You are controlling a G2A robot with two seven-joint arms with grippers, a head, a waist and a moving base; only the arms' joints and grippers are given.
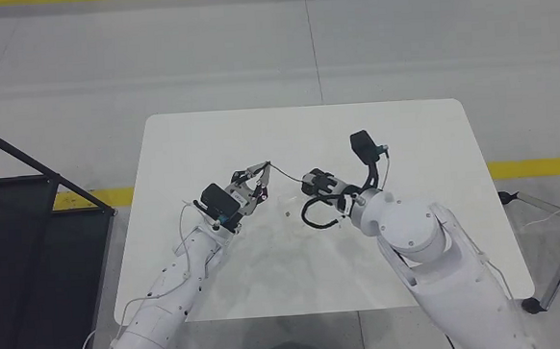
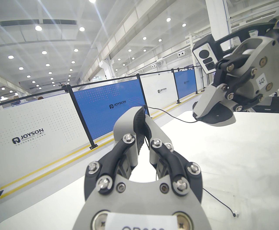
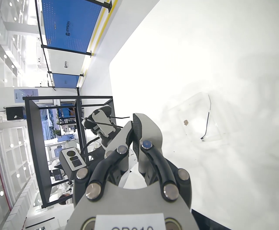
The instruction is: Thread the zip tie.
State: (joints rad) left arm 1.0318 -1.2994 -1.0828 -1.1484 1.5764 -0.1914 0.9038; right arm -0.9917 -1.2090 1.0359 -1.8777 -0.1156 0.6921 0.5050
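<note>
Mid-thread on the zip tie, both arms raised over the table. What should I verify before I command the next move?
1. Left tool grip on zip tie: ok, shut on it.
2. Right tool grip: ok, shut where the tie's far end meets it.
3. Tie span between tools: ok, off the table, slight sag.
4. Tools apart: ok, gap between them.
5. Tail through head: cannot tell, too small.

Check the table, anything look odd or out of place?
A second zip tie lies loose on a clear sheet on the table, beside a small brown spot, maybe a stain. Otherwise fine: left hand and right hand hold the zip tie between them.
</note>
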